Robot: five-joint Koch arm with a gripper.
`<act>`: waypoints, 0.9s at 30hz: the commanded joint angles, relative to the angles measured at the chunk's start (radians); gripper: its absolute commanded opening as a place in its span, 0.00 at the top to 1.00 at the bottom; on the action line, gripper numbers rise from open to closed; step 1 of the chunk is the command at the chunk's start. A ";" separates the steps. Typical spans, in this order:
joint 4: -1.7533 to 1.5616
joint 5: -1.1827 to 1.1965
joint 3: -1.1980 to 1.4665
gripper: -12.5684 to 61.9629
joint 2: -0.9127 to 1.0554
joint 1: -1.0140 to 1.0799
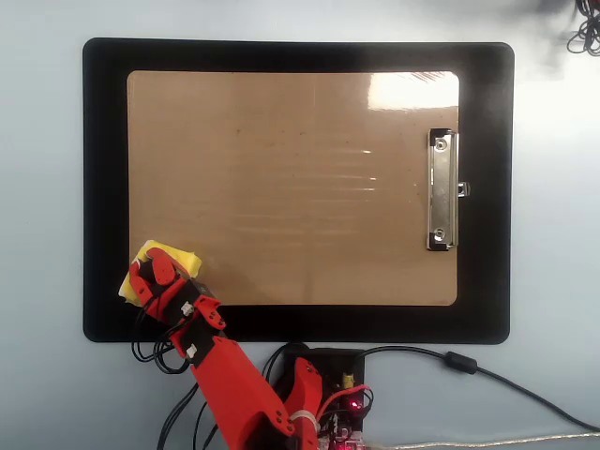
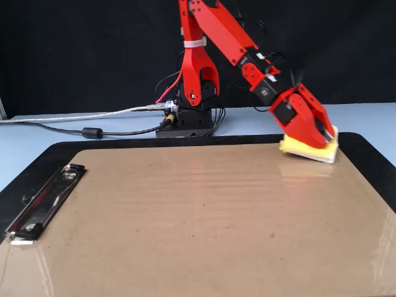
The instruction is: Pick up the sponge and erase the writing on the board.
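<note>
one red arm reaches from the bottom edge of the overhead view toward the lower left corner of the board (image 1: 300,178), and its gripper (image 1: 150,275) sits on top of the sponge (image 1: 174,256), jaws pinched on it. the sponge lies at that corner, its yellow top showing past the red jaws, partly over the board's left edge and onto the black mat (image 1: 103,178) beneath. the board's tan surface is glossy, with a bright glare patch near its top right, and no writing can be made out on it. the silver clip (image 1: 442,190) sits along the board's right side. the mat rests on a pale blue table (image 1: 42,187), with a black cable (image 1: 469,366) running off to the lower right. in the fixed view, the arm comes down from its base (image 2: 189,120) at the back, and the gripper (image 2: 315,137) presses the sponge (image 2: 309,150) against the far right corner of the board (image 2: 198,223); the sponge's whitish underside shows at its front edge. the clip (image 2: 43,201) lies at the left, and the mat (image 2: 365,151) frames the board.
</note>
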 commanded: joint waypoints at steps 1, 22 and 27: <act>-0.023 -0.011 -0.002 0.94 -0.018 -0.009; -0.020 -0.008 -0.003 0.42 -0.018 -0.011; -0.020 -0.017 -0.057 0.41 -0.020 -0.008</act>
